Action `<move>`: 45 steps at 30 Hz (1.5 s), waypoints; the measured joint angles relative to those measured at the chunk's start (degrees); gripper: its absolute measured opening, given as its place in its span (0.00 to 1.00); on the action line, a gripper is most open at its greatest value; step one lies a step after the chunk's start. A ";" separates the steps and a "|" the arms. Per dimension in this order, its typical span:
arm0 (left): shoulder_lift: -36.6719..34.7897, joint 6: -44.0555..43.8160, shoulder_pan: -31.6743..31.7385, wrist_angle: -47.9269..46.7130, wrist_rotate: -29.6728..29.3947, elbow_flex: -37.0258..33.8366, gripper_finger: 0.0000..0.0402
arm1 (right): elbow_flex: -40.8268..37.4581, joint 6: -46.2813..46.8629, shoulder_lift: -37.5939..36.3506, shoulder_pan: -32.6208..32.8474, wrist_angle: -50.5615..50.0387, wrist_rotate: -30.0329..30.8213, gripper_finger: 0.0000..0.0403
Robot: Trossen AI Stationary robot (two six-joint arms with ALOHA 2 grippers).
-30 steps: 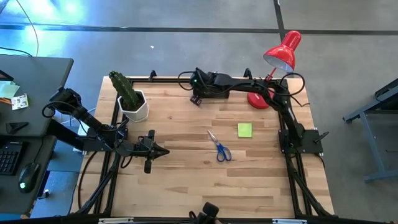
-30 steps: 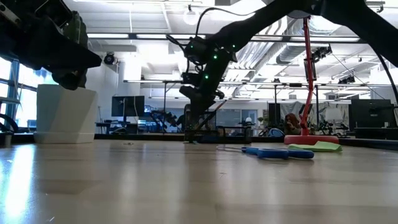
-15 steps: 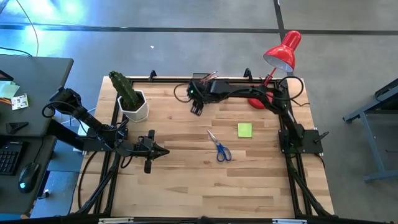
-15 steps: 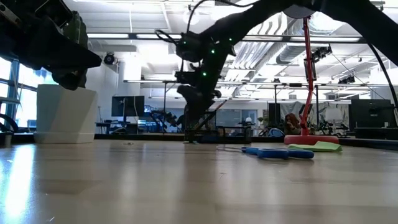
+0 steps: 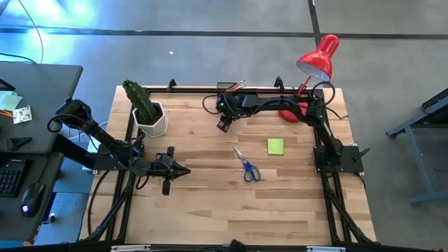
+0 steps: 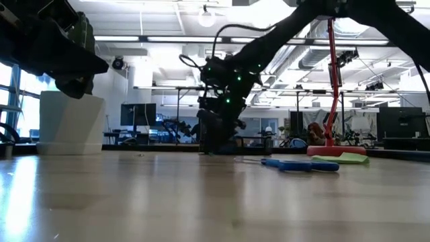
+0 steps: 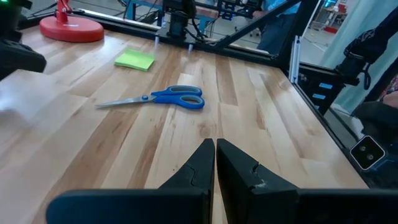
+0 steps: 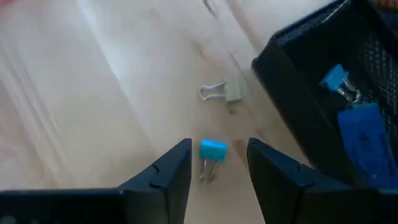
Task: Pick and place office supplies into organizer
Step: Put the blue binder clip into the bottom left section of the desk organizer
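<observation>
I've got the right gripper [image 8: 219, 163] open over a small blue binder clip [image 8: 212, 150], just beside the black mesh organizer [image 8: 311, 106]; left gripper [image 7: 215, 155] clenched, empty, idle.

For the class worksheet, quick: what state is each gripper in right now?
Left gripper: closed, holding nothing.
Right gripper: open, empty, above a blue binder clip.

Grey floor [image 5: 210, 42] — ceiling lights [image 6: 205, 17], perhaps monitors.
</observation>
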 joint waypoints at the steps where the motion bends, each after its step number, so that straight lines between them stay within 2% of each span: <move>1: 0.00 0.02 0.01 0.00 -0.05 0.00 0.02 | -0.02 -0.04 0.00 -0.29 0.52 -0.58 0.37; 10: 0.02 0.04 0.01 -0.50 -0.85 0.00 0.02 | 0.64 4.02 -0.02 0.09 -0.78 -0.54 0.41; 18: 0.02 0.04 -0.02 -0.48 -1.83 0.00 0.02 | 0.63 12.00 -0.02 1.64 -0.93 5.12 0.48; 21: 0.02 0.02 0.01 -0.46 -2.14 0.00 0.02 | 0.59 13.09 0.17 2.69 -0.56 7.51 0.47; 27: 0.02 0.04 0.01 0.97 -2.16 0.02 0.02 | 0.64 16.49 2.47 4.30 0.23 8.19 0.44; 32: 0.02 0.04 0.01 1.66 -2.12 0.02 0.02 | 0.62 16.55 2.67 5.48 0.62 12.50 0.40; 41: 0.02 0.04 -0.02 1.59 -1.97 0.02 0.02 | 0.62 16.57 2.40 8.49 -1.45 5.64 0.37; 45: 0.02 0.02 0.01 1.53 -1.94 0.02 0.02 | 0.68 15.18 2.38 11.19 -2.88 7.13 0.37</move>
